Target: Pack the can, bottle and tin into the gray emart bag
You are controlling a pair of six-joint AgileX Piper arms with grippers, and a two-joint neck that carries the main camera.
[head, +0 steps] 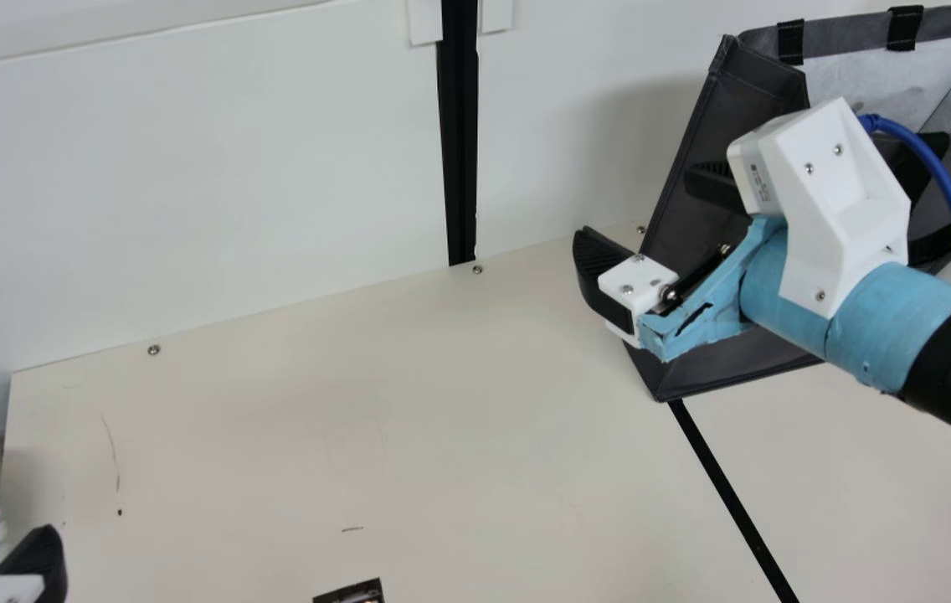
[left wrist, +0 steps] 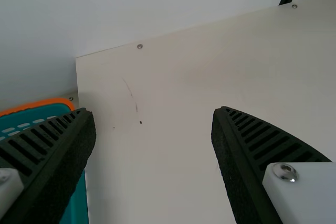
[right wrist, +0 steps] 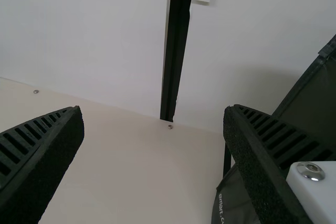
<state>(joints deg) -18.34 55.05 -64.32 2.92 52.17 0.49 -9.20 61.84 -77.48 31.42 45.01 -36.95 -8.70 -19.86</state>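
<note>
left hand (head: 43, 559) and right hand (head: 636, 205) spread ribbed fingers (head: 594, 272), the latter by a fabric bag (head: 747, 100)

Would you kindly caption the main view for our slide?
The open right end effector hovers in front of the gray emart bag.

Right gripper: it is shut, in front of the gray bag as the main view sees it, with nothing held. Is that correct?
Not quite: the right gripper is open, not shut. The right wrist view shows its two fingers wide apart. It does hold nothing and is in front of the gray bag in the main view.
</note>
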